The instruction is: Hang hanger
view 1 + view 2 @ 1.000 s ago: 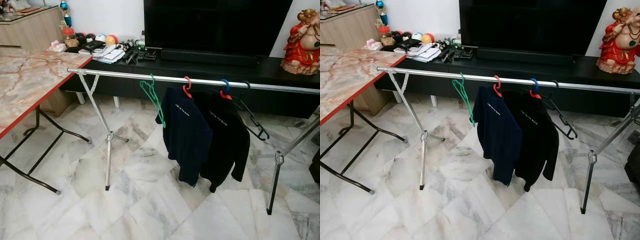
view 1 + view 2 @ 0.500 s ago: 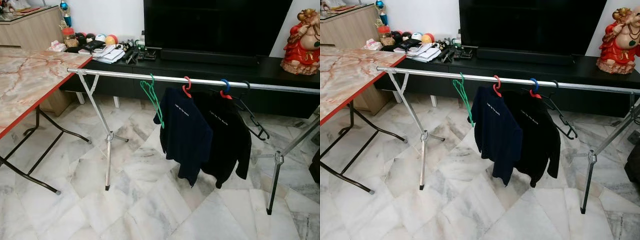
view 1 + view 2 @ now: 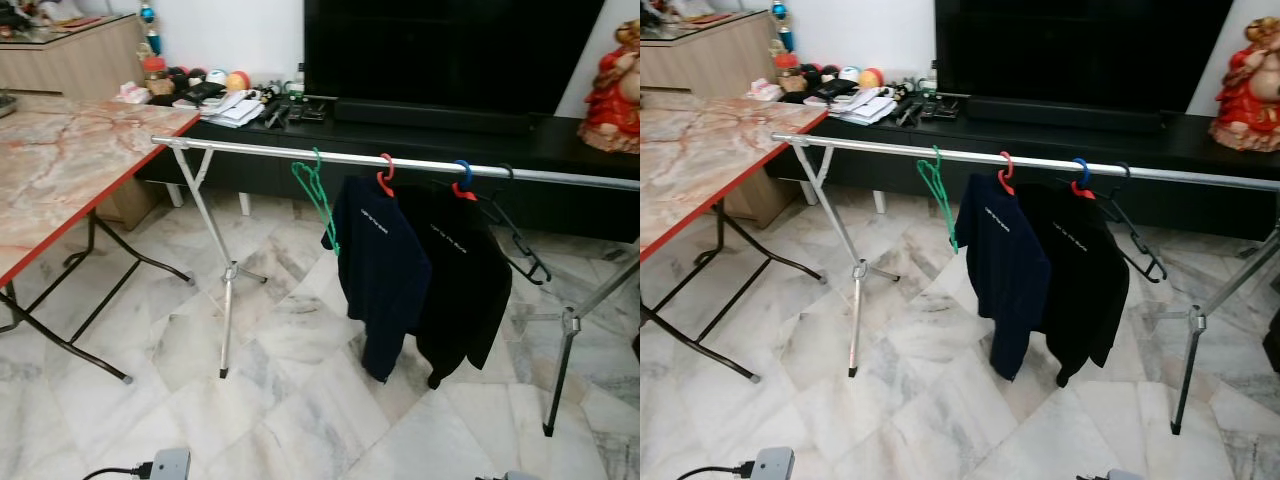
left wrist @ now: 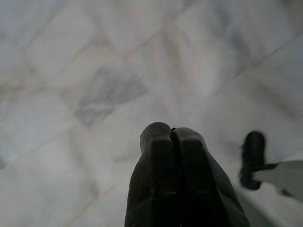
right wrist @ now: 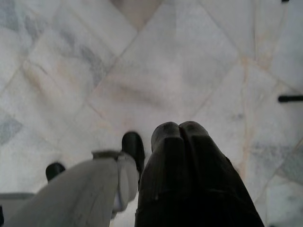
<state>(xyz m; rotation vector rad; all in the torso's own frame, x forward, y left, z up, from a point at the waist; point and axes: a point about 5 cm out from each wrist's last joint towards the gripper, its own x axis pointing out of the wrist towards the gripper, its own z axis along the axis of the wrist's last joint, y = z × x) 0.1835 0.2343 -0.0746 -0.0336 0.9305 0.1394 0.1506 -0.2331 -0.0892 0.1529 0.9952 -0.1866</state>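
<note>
Already the green hanger (image 3: 316, 193) hangs empty on the rail (image 3: 260, 150), beside two dark shirts (image 3: 415, 275). Both arms hang idle over the marble floor (image 4: 71, 71): left gripper (image 4: 171, 133) and right gripper (image 5: 179, 127), jaws pressed together, holding nothing. Hanging looks finished; next probably means stepping away.
</note>
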